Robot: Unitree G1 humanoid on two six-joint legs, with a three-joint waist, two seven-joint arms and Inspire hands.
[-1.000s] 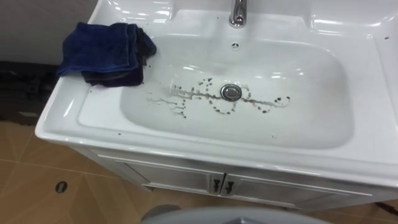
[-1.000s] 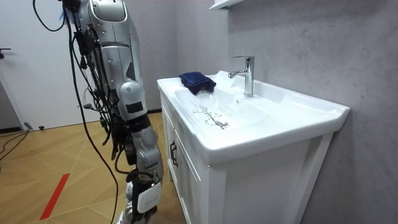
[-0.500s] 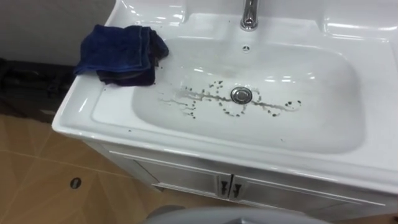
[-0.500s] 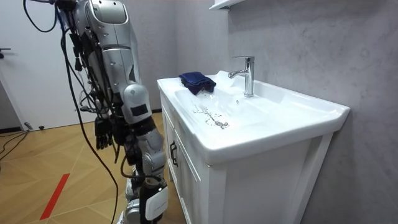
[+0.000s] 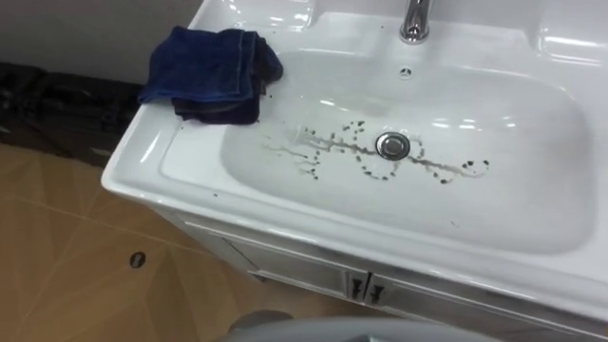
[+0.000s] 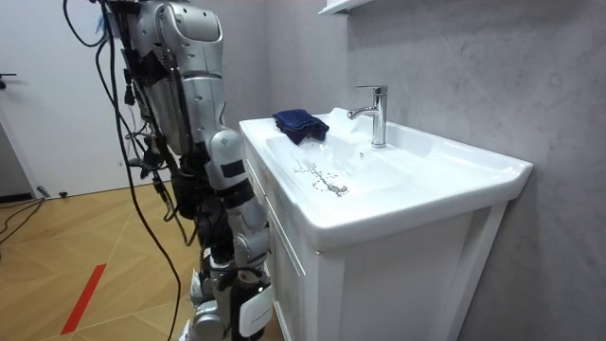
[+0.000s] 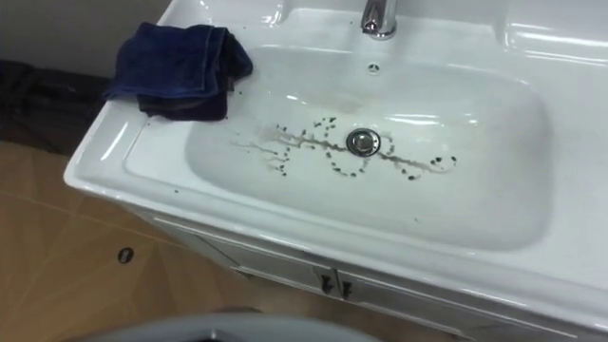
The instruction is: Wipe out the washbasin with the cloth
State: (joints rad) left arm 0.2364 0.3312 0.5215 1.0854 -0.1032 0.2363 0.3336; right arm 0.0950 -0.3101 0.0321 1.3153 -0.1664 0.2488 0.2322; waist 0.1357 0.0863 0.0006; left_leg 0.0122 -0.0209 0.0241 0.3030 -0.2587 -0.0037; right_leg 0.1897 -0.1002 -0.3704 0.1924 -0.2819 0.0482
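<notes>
A white basin (image 5: 171, 157) is set in a vanity in front of me. Dark specks and a smeared streak of dirt (image 5: 323, 147) lie across its bottom, on both sides of the metal drain (image 5: 392, 145). A crumpled dark blue cloth (image 5: 214, 68) rests on the basin's back left rim, partly over the edge of the bowl. In the room view I stand close to the vanity front, at the room view's left. My right hand (image 6: 187, 196) hangs low at my side, well away from the cloth.
A chrome faucet (image 5: 413, 21) stands at the back of the basin. Two cabinet doors with small handles (image 5: 366, 288) are below the front rim. Wooden floor (image 5: 57, 256) lies to my left, with dark clutter (image 5: 47, 104) by the wall.
I have stepped closer to the vanity, and the eye view has shifted so the basin sits further right. The cloth and the dirt have not moved.
</notes>
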